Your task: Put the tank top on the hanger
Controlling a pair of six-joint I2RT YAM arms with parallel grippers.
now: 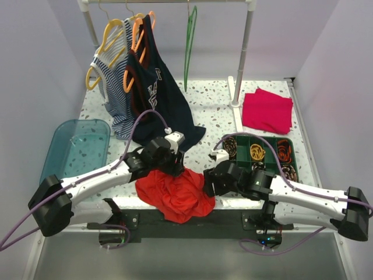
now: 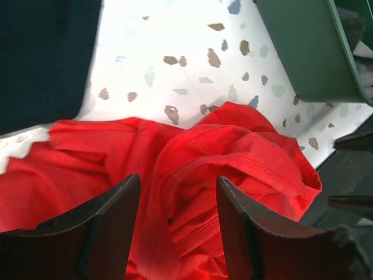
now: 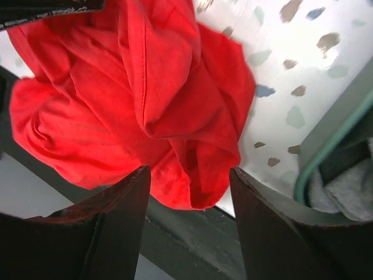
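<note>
Soft red-orange tank top [image 1: 175, 195]: crumpled at the speckled white worktop's [image 1: 215, 105] near edge.
Left hand [image 2: 176, 181]: spread over it.
Right hand [image 3: 189, 172]: spread at its edge.

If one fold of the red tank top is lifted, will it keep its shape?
Probably not: the tank top lies in soft crumpled folds, so it should sag and unfold. It looks thin, likely light. Pushed, it would probably bunch rather than slide.

The left arm [image 1: 93, 181] and right arm [image 1: 309, 195] wear white shells between black joints, with a lilac cable [image 1: 135, 125] running along each. The left gripper [image 2: 178, 179] and right gripper [image 3: 189, 171] have dark, matte, wedge-shaped fingers [image 2: 111, 227].
</note>
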